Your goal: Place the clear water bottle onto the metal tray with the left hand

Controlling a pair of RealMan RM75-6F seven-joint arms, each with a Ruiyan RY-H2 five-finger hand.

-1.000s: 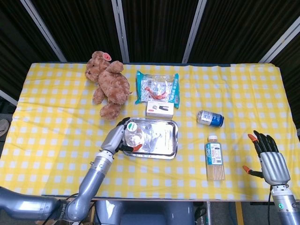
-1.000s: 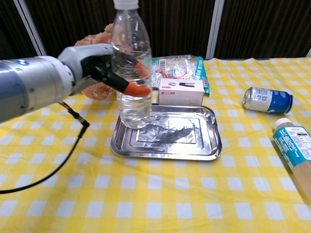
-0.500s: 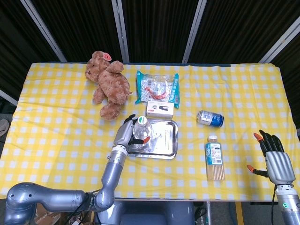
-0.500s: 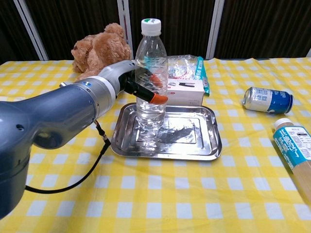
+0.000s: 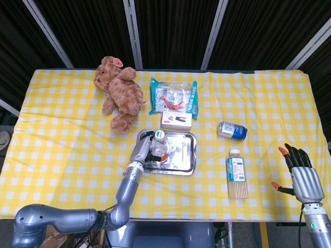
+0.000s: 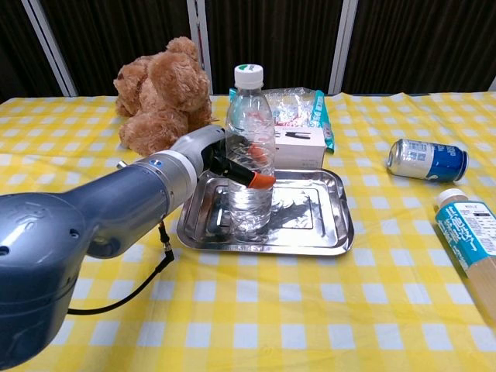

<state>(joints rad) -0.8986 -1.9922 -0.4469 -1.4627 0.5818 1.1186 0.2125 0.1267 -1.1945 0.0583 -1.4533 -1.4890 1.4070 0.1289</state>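
The clear water bottle [image 6: 251, 147] with a white cap stands upright on the metal tray [image 6: 318, 229], at its left half; from above the clear water bottle [image 5: 159, 144] shows near the left part of the tray [image 5: 185, 155]. My left hand [image 6: 221, 159] grips the bottle around its middle, an orange-tipped thumb across its front; the left hand [image 5: 142, 150] sits at the tray's left edge. My right hand [image 5: 301, 175] hovers off the table's right front corner, fingers spread, holding nothing.
A brown teddy bear [image 5: 120, 93] lies at the back left. A snack packet [image 5: 175, 96] and a small white box [image 5: 176, 120] lie behind the tray. A blue can [image 5: 231, 130] on its side and a lying labelled bottle [image 5: 237, 174] are to the right.
The left hand has lowered the bottle and carried it right and further onto the tray, where its base now stands. The right hand has barely shifted.
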